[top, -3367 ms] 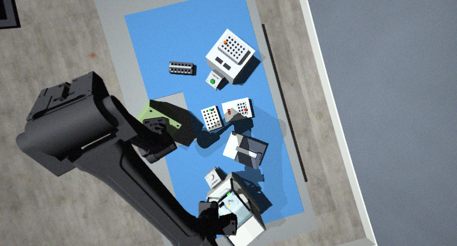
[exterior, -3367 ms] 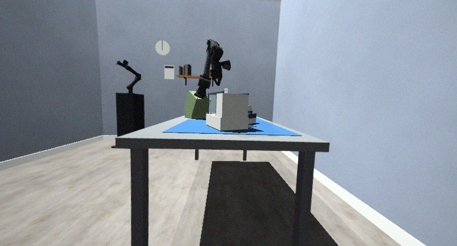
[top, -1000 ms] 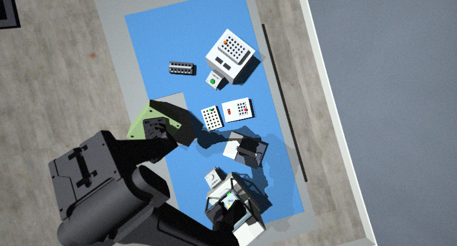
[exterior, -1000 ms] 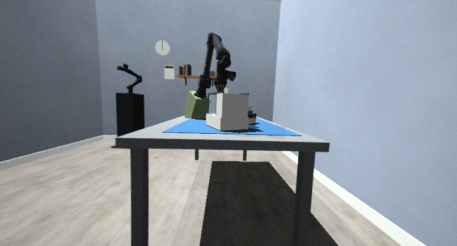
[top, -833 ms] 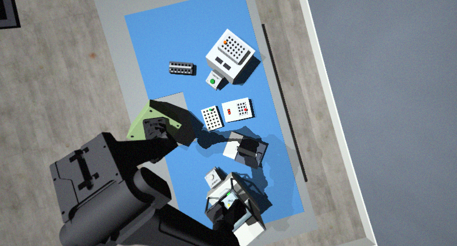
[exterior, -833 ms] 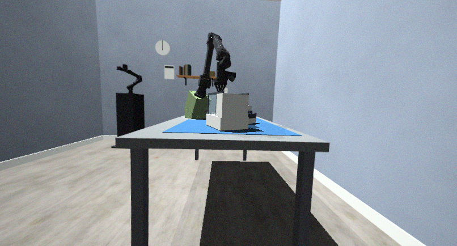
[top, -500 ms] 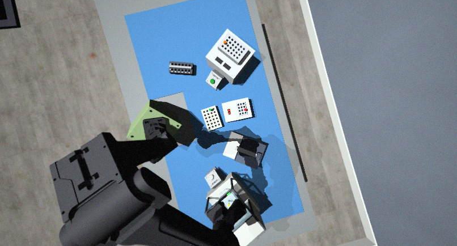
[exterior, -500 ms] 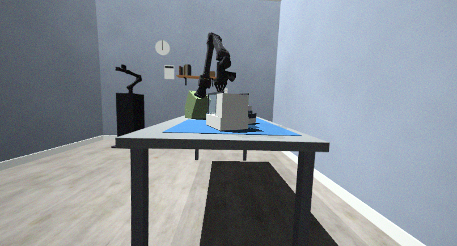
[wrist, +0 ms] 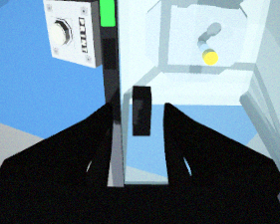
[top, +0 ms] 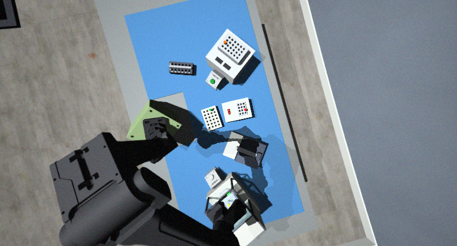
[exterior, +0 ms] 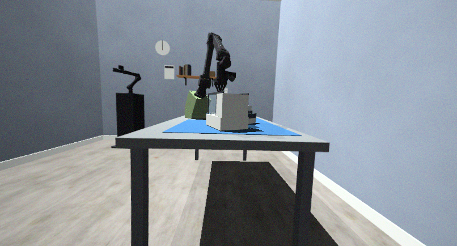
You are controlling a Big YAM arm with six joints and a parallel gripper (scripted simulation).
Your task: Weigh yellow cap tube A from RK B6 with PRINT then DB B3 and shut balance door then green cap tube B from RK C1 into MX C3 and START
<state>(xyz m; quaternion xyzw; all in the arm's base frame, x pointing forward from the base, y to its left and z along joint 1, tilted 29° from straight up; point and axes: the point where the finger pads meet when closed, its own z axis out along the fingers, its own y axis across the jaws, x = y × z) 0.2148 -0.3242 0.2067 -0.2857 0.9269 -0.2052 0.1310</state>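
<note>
One black handle [wrist: 141, 122] on the glass door [wrist: 145, 163] sits below the gap in my gripper [top: 236, 203] [exterior: 220, 91] [wrist: 138, 112], as the wrist view shows it. My fingers are partly apart with nothing clamped in them. Tube A [top: 228, 205] [wrist: 210, 57], the one with the yellow cap, is inside the balance [top: 250, 234] [exterior: 235, 111] [wrist: 111, 74], and it looks to be standing. I can't tell if it is right in the middle.

The green lamp [top: 228, 194] [wrist: 108, 12] is on, so I think the weighing is done and my job is to open the door for the tube. I should go straight down, with one finger on each side of the handle, and not bang the glass. Then I should slide it away from the front, slow and flat. If I push down or sideways, the whole balance could slip, or the tube could fall over. I should stop once there is lots of room for my fingers.

My arm [top: 137, 177] [exterior: 207, 62] goes up high and bends over, and my wrist hangs down over the glass box. My fingers point down, near the top. Tube B [top: 210, 109], with the green cap, is in the rack [top: 205, 121].
</note>
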